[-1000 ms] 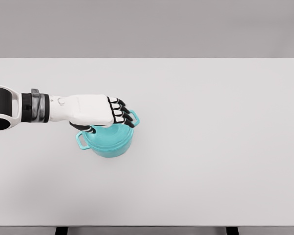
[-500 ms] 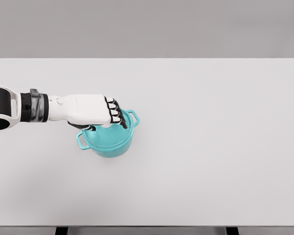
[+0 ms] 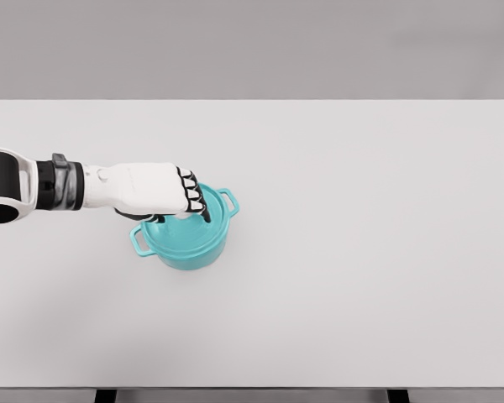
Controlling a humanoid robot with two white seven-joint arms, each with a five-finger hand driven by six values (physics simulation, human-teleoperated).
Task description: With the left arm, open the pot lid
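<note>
A teal pot [image 3: 187, 248] with two side handles stands on the left half of the white table [image 3: 361, 252]. Its teal lid [image 3: 203, 232] sits on top, partly covered by my hand. My left hand [image 3: 185, 210] reaches in from the left edge and lies over the lid's middle. The black-tipped fingers [image 3: 193, 200] curl down onto the lid and close around its centre. The knob itself is hidden under the palm. The right arm does not show.
One pot handle [image 3: 229, 201] points to the back right, the other [image 3: 139, 242] to the front left. The table's front edge runs along the bottom of the view, and a grey wall lies behind the table.
The left hand's fingers have curled from stretched out over the pot to closed down on the lid, and the hand has drawn slightly left. The pot has stayed in place.
</note>
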